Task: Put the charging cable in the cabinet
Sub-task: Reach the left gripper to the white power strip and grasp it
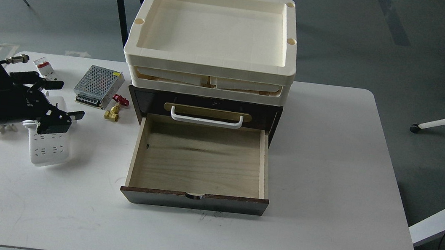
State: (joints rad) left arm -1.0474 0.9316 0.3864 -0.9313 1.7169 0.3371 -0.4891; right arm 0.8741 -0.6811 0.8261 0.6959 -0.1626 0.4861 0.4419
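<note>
**Table layout, head view**

Dark brown wooden drawer cabinet [207,110] stands mid-table [326,176], toward the far edge. Its lower drawer [199,162] is pulled out toward the near edge. Cream plastic trays [214,34] are stacked on the cabinet top. Left of the cabinet: small brass valve with red handle [114,111], then silver perforated metal power supply box [98,86], then small white block with red tab [44,67] farthest left. White rectangular power strip [49,142] lies nearer than these, under the left gripper [65,101].

White power strip [49,147] beside open-drawered cabinet [201,156]
</note>
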